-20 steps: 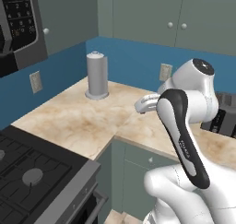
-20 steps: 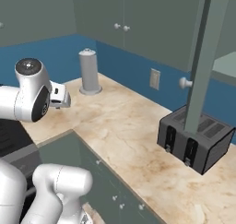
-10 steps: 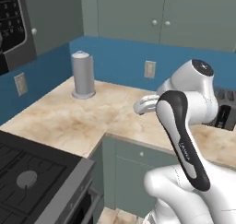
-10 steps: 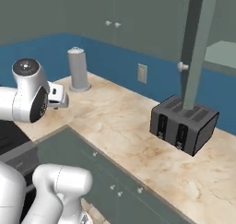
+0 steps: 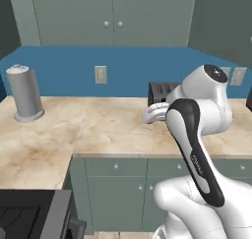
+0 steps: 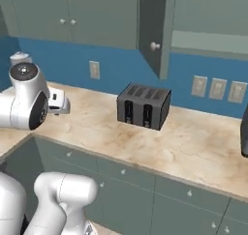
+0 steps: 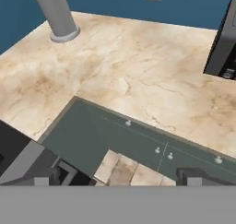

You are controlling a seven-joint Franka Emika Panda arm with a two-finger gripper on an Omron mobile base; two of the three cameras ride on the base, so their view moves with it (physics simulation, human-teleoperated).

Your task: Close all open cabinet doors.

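One cabinet door (image 6: 154, 28) hangs open up on the wall, edge-on, straight above the black toaster (image 6: 143, 105) on the marble table (image 6: 193, 147). Beside it, two upper doors (image 5: 113, 16) sit flush. The hand points down over the table edge; fingers apart or together, cannot tell.

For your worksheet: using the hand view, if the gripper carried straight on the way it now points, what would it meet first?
Probably the marble counter near its front edge, or the grey-green drawer fronts just below it; depth is unclear. The gripper points down at that corner, with the toaster off to one side.
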